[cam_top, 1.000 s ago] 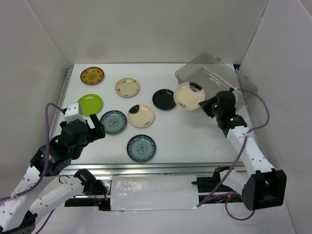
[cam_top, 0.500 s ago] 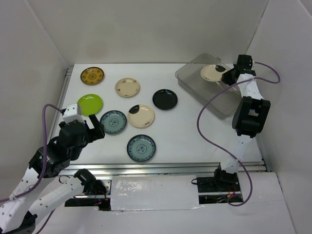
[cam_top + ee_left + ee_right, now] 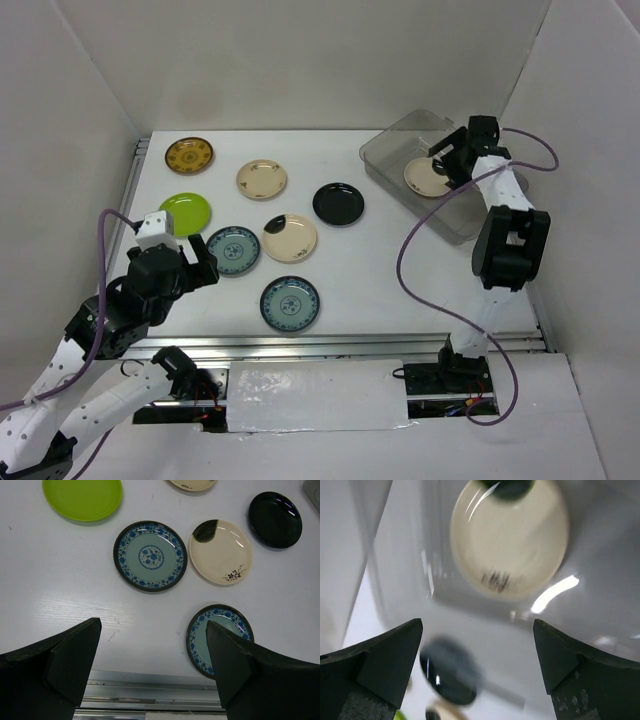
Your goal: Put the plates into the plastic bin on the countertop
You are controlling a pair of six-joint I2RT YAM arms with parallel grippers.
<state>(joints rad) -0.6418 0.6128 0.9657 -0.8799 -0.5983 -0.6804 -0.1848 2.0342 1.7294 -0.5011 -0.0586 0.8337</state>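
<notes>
My right gripper (image 3: 452,160) has just let go: jaws apart, cream plate (image 3: 425,177) now lying in the plastic bin (image 3: 468,224). 1 down; 7 other plates (image 3: 289,237) wait on the countertop (image 3: 400,275). Left gripper (image 3: 150,660) hangs spread above them.

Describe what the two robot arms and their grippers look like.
The left arm and right arm have white links and bulky black joints, each trailed by a purple cable. The left gripper and right gripper each have two broad, black, wedge-shaped fingers.
</notes>
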